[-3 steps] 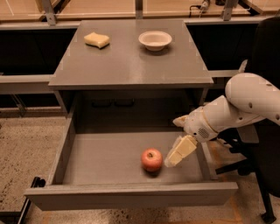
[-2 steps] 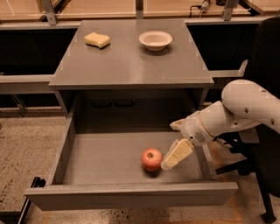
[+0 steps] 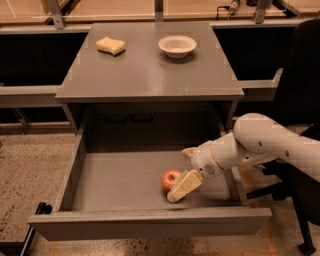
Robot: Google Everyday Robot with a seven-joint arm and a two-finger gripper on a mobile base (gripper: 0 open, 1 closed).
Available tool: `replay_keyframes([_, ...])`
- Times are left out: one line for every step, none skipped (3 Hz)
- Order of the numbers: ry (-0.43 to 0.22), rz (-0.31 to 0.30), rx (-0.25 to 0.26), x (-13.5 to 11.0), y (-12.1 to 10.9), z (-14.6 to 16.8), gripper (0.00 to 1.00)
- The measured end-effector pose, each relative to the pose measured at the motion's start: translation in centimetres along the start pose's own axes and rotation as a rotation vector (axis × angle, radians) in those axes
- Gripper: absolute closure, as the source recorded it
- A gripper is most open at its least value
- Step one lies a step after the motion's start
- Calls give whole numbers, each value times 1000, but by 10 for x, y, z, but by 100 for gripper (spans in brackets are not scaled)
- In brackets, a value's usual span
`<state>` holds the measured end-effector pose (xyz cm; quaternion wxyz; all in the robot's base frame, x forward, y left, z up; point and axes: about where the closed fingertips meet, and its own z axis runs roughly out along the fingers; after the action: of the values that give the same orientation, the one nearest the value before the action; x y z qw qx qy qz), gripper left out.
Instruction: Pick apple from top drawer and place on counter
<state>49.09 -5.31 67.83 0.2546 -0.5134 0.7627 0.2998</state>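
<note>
The apple (image 3: 169, 178), small and red-pink, lies on the grey floor of the open top drawer (image 3: 115, 180), right of its middle and near the front panel. My gripper (image 3: 179, 174) reaches into the drawer from the right on a white arm. It is open, with one pale finger (image 3: 183, 186) against the apple's front right side and the other finger (image 3: 189, 151) behind it, further back. The apple sits at the mouth of the open jaws, not clasped. The counter (image 3: 150, 70) is the grey cabinet top above the drawer.
A yellow sponge (image 3: 110, 45) and a white bowl (image 3: 177, 45) sit at the back of the counter. A pale wooden bench (image 3: 125, 9) runs behind it. A dark chair (image 3: 300, 100) stands at the right. The drawer's front panel (image 3: 150, 222) juts toward me.
My gripper has moved left and a little down inside the drawer, closing in on the apple. The near finger now reaches the apple's side. The apple has not moved.
</note>
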Motion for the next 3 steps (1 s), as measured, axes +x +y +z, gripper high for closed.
replay_keyframes([-4, 13, 3, 5, -8, 29, 0])
replay_keyframes([7, 34, 2, 13, -12, 54, 0])
replay_keyframes([17, 52, 6, 19, -14, 62, 15])
